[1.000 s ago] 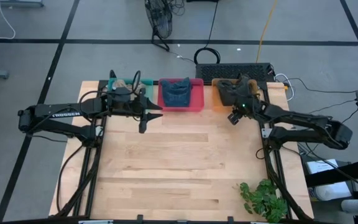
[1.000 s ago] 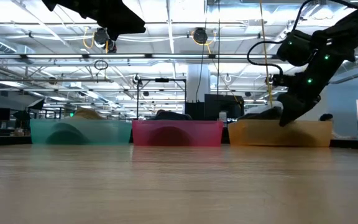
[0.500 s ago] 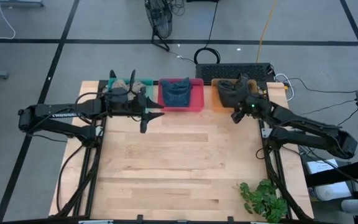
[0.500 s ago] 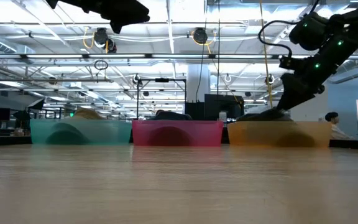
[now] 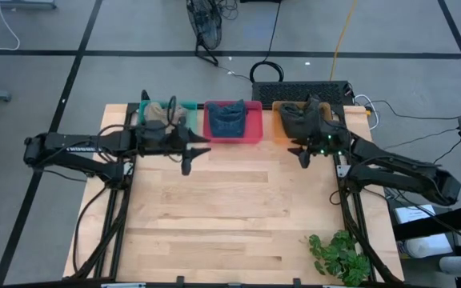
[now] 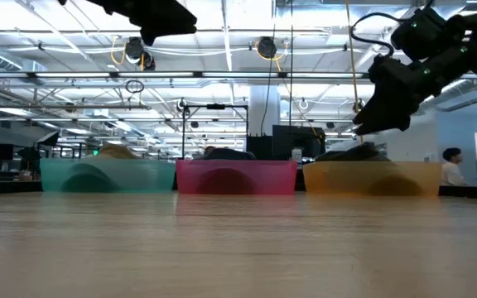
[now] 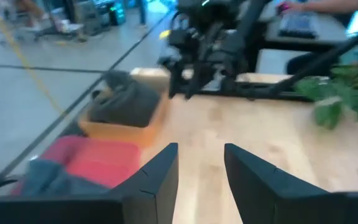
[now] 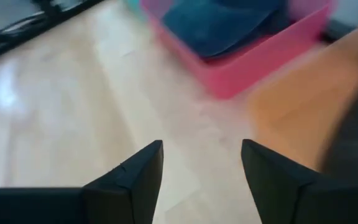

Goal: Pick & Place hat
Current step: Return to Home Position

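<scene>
Caps lie one to a bin, and the pink bin in the middle of the row is my marker. It holds the blue cap. Just beside it on my left stands the green bin with the brown cap inside, partly hidden under my left arm. On the pink bin's other side, a small gap away, the orange bin holds the black cap, which humps above the rim. All three bins stand on the wooden surface. My left end effector hangs in the air near the pink bin's front left corner, fingers apart and gripping nothing. My right end effector hangs off the pink bin's front right corner, in front of the orange bin and above rim height, fingers likewise apart and empty.
</scene>
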You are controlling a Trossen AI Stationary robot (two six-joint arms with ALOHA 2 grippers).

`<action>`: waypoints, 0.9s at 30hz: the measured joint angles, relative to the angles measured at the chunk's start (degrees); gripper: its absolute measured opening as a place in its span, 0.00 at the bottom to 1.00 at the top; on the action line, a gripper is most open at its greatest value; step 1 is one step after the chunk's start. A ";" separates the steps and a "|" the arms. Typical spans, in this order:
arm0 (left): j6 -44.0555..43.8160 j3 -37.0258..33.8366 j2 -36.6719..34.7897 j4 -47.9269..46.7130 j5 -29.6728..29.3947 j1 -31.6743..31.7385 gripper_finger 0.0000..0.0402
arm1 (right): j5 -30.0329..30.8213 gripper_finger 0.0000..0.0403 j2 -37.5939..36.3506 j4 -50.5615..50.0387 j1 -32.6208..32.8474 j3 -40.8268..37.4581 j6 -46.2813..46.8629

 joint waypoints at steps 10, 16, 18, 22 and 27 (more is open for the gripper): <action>-2.74 -11.78 -4.03 13.20 -7.18 -6.74 0.35 | -3.39 0.35 -3.00 15.31 6.49 -12.65 4.31; -4.72 -22.64 -15.98 16.60 -12.13 -7.23 0.35 | -0.25 0.19 -9.14 18.98 8.30 -16.40 3.73; -6.89 -26.04 -20.16 16.53 -12.79 -7.28 0.35 | -0.23 0.13 -11.21 18.88 8.30 -16.85 3.15; -9.94 -32.33 -25.42 18.96 -12.92 -8.61 0.35 | -0.32 0.04 -15.33 18.93 8.30 -17.62 2.81; -11.35 -38.66 -26.09 24.42 -14.23 -11.01 0.35 | -2.30 0.01 -19.46 17.36 8.58 -18.92 3.06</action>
